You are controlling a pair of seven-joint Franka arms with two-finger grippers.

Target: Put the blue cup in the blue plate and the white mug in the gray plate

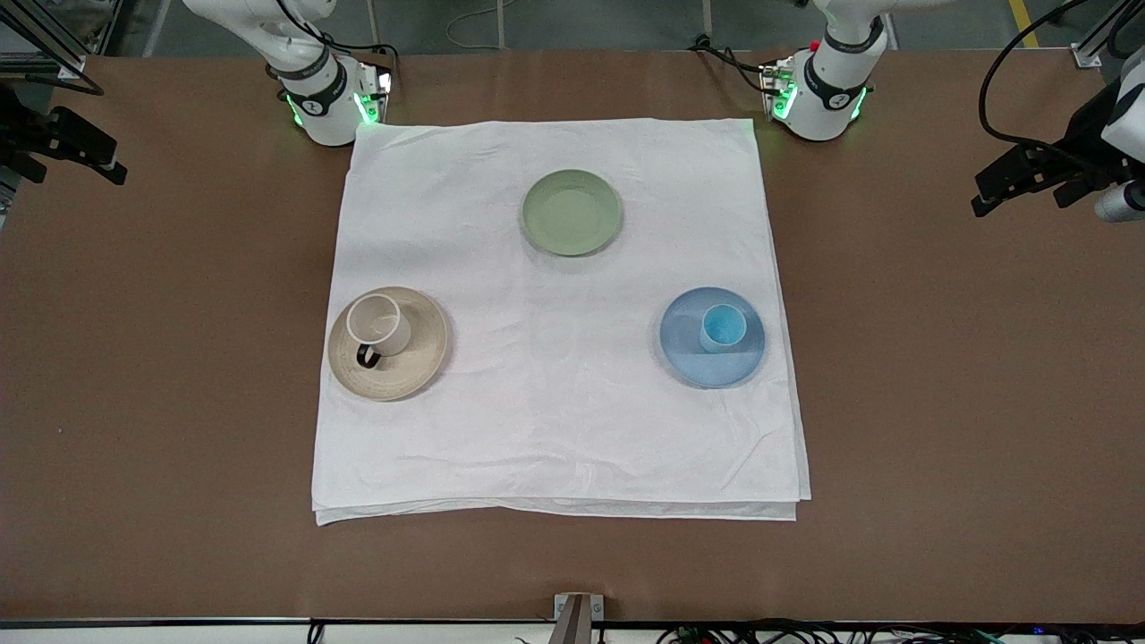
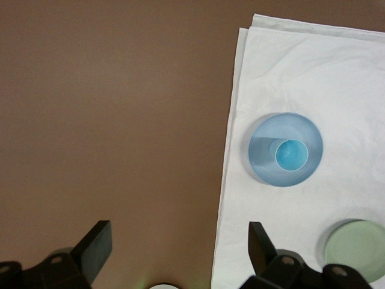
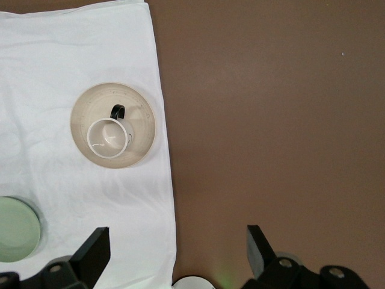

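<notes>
left pincer open, right pincer open

3 plates: blue plate, gray plate, green plate; 1 blue cup; 1 white mug; 1 cloth.

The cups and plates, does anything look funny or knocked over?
Nothing stands out. The blue cup stands upright on the blue plate, and the white mug stands upright on the gray plate. Nothing looks spilled.

We see the blue cup upright on the blue plate, toward the left arm's end of the table. The white mug stands upright on the gray plate, toward the right arm's end, its dark handle pointing nearer the front camera.
</notes>
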